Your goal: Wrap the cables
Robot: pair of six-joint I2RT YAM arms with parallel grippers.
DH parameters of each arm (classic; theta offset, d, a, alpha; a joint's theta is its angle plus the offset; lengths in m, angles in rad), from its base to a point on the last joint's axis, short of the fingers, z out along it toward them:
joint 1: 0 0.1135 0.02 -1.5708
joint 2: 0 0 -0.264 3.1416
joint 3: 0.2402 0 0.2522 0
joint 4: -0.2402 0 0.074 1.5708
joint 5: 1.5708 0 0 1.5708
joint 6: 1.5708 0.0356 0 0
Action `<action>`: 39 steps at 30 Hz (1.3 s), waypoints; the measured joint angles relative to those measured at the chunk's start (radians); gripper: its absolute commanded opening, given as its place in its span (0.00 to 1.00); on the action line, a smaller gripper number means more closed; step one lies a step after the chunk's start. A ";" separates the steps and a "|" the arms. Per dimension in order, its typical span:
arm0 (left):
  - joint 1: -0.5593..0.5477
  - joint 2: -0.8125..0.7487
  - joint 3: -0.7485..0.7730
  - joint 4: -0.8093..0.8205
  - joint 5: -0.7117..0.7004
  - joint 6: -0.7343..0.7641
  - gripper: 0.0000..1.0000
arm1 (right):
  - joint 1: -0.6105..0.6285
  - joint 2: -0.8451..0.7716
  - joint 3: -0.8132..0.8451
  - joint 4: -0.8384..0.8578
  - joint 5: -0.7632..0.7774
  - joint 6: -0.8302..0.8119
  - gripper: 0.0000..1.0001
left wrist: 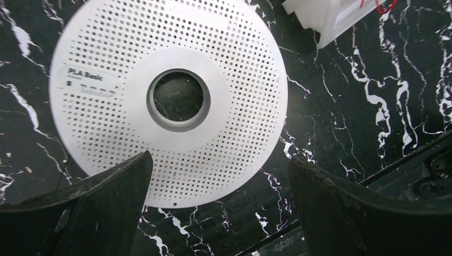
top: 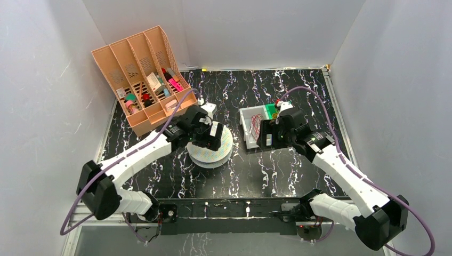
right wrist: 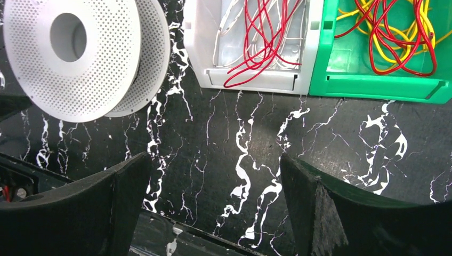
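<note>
Thin red cables (right wrist: 261,42) lie in loose loops in a white bin (right wrist: 208,32); they also show in the top view (top: 256,125). More red and yellow wires (right wrist: 394,37) fill a green bin (right wrist: 373,85) beside it. A white perforated spool (left wrist: 170,96) lies flat on the table, also in the top view (top: 213,157) and in the right wrist view (right wrist: 69,58). My left gripper (left wrist: 218,186) is open and empty above the spool's near edge. My right gripper (right wrist: 213,186) is open and empty, above the table in front of the white bin.
A peach divided organizer (top: 138,74) with small items stands at the back left. The white bin's corner (left wrist: 325,21) shows at the top of the left wrist view. White walls enclose the black marbled table (top: 266,170).
</note>
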 measured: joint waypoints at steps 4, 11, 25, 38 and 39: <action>0.000 0.087 0.015 0.009 0.037 -0.010 0.98 | 0.000 0.028 -0.010 0.014 0.011 0.000 0.98; 0.000 0.240 0.085 0.021 0.073 -0.021 0.98 | 0.000 0.027 -0.030 0.024 0.055 0.002 0.98; -0.026 0.447 0.253 -0.011 -0.026 -0.021 0.98 | 0.000 -0.079 -0.056 0.008 0.139 0.007 0.98; -0.108 0.521 0.332 -0.090 -0.106 -0.024 0.98 | 0.000 -0.117 -0.069 0.000 0.143 0.013 0.99; -0.116 0.530 0.333 -0.095 -0.109 -0.027 0.98 | 0.000 -0.118 -0.072 0.000 0.143 0.013 0.98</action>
